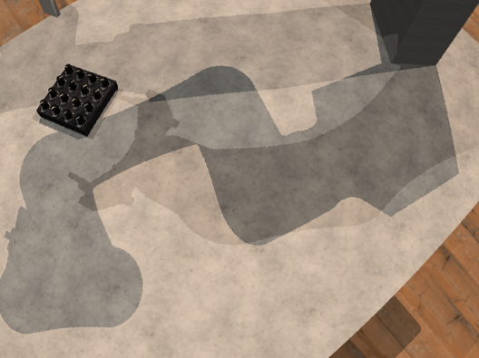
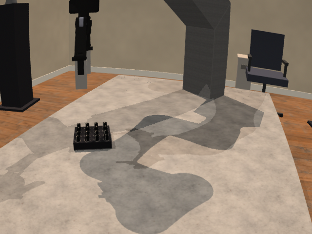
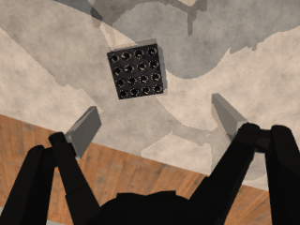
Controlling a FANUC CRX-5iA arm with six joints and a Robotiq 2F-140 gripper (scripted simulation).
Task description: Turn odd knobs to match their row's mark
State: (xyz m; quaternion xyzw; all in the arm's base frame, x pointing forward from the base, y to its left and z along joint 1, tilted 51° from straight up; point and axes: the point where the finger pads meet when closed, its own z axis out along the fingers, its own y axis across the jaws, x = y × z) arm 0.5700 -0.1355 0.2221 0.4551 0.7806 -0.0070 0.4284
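The black knob box [image 1: 79, 97] [image 2: 92, 137] [image 3: 137, 71] stands on its feet on the pale table [image 1: 266, 305] [image 2: 226, 176], near the table's left side, with sixteen black knobs in four rows. The knob lines and printed names are too small to read in any view. My gripper [image 1: 22, 54] [image 2: 83, 80] [image 3: 153, 110] is open wide and empty. It hangs high above the table, well clear of the box, over the table edge just beside it. In the wrist view the box lies beyond and between the two spread grey fingertips.
The arm's dark grey base column [image 1: 417, 26] [image 2: 204, 63] rises at the back of the table. A black pillar [image 2: 15, 55] stands on the wooden floor at the left. A dark chair [image 2: 266, 60] stands at the back right.
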